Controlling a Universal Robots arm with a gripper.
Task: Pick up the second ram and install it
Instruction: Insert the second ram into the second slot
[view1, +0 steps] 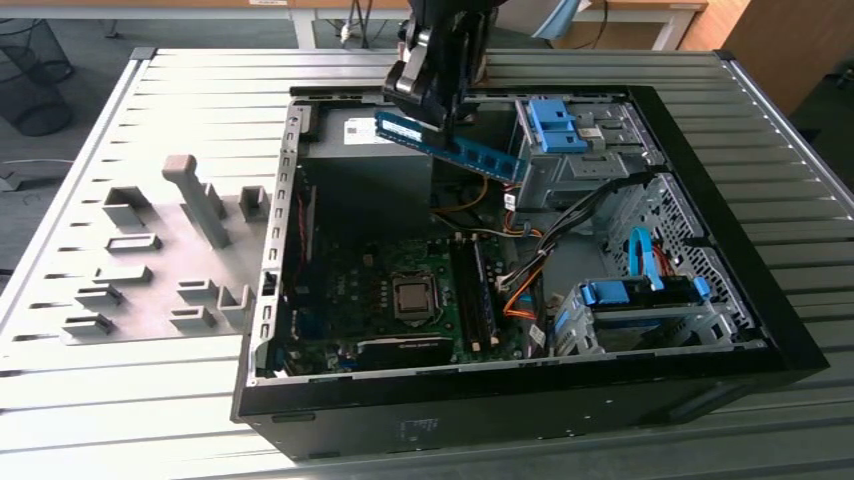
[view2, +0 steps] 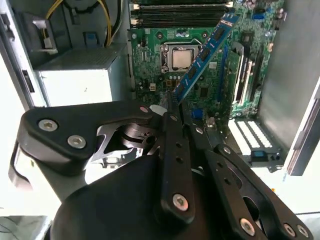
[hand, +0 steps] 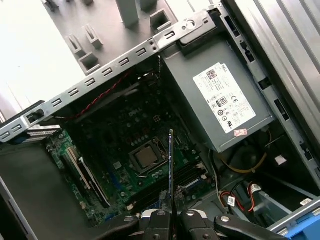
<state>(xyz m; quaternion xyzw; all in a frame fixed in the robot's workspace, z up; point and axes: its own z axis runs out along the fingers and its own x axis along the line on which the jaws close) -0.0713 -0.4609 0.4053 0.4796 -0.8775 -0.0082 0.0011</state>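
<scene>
The second ram (view1: 483, 158), a bluish-green stick, hangs tilted in the air above the open computer case (view1: 400, 425), near its far end. My gripper (view1: 424, 118) is shut on it near its middle. In the second wrist view the ram (view2: 207, 50) slants out from the gripper (view2: 175, 106) over the green motherboard (view2: 150, 70). Edge-on in the first wrist view, the ram (hand: 171, 160) points from the gripper (hand: 171, 216) toward the long black memory slots (hand: 150, 196), well above them. These slots (view1: 474, 290) lie beside the processor socket (view1: 414, 297).
Grey holder blocks (view1: 147, 270) stand on the slatted table at the exterior view's left. Inside the case are the grey power supply (hand: 220, 100), blue drive brackets (view1: 558, 125) (view1: 641, 295) and loose orange and black cables (view1: 527, 285).
</scene>
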